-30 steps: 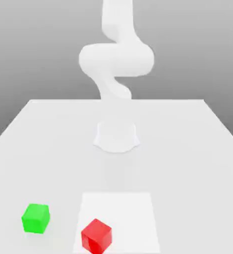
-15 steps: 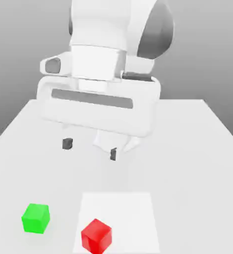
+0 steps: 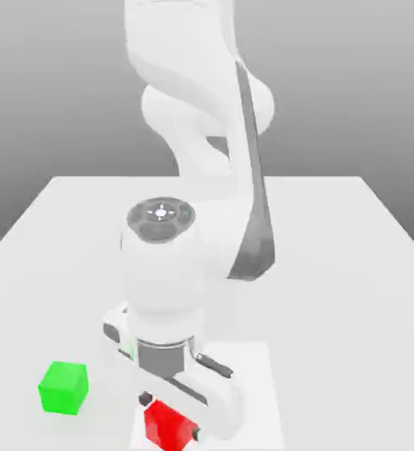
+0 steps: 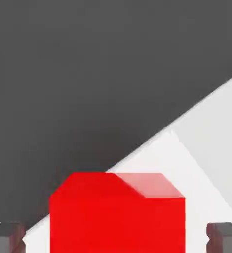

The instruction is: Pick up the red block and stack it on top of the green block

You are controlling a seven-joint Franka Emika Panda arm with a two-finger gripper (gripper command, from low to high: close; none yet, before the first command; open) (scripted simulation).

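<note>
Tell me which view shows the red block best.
The hand view: there the red block looms large between the open jaws. The exterior view shows it smaller, on the white square, partly behind the gripper.

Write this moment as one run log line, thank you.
pincer: open, around red block | red block: not yet stacked | green block: apart

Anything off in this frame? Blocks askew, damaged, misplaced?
Nothing stands out. The small bright green cube sits upright on the white table, and the small bright red cube rests on the white square patch, between the open fingers of the gripper. No visible damage on either.
</note>
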